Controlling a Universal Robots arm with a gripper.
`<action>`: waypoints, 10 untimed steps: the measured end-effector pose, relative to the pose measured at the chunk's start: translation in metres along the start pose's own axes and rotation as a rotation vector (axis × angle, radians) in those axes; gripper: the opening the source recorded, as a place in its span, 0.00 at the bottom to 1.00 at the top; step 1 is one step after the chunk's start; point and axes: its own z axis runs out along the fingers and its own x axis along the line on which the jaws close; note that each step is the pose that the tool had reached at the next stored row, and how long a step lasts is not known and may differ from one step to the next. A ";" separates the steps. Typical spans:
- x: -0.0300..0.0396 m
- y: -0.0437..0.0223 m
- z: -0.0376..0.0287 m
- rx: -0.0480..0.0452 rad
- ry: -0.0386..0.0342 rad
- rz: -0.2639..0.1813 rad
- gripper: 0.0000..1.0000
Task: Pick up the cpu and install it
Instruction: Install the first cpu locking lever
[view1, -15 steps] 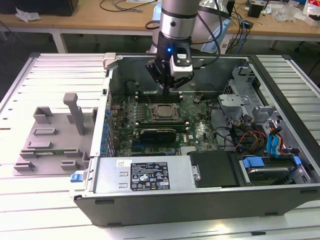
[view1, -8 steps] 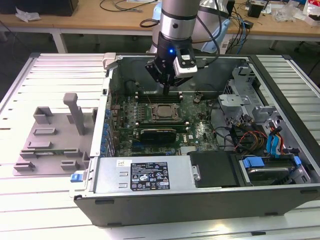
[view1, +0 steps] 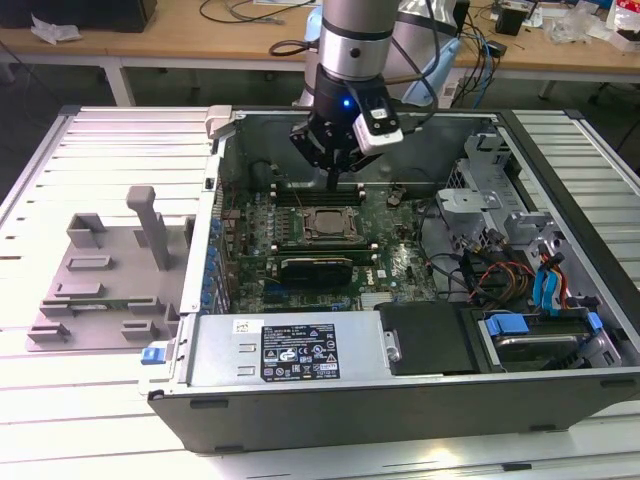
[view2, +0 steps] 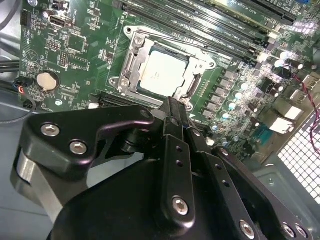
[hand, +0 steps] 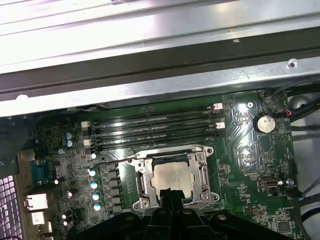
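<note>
Small flat silvery-white square cpu (view2: 162, 73) sits inside the metal-framed black socket (hand: 145, 176) on the green motherboard (view2: 75, 55) of the open grey computer case (view1: 420, 385); black end effector (view1: 333, 180) hovers just above it, fingers (view2: 172, 112) pressed together, holding nothing

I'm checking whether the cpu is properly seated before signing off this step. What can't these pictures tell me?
- The cpu's near edge, in the first wrist view: the hand covers part of it.
- Pin contact beneath the chip: hidden by the cpu itself in the socket.
- The cpu in the exterior view: too small to judge whether it lies flat.
</note>
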 end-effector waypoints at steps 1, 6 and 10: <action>0.0004 -0.0001 0.0000 -0.0001 0.0000 0.000 0.11; 0.0027 -0.0004 0.0002 0.0000 -0.0001 -0.003 0.11; 0.0028 -0.0004 0.0007 0.0048 -0.0019 -0.109 0.11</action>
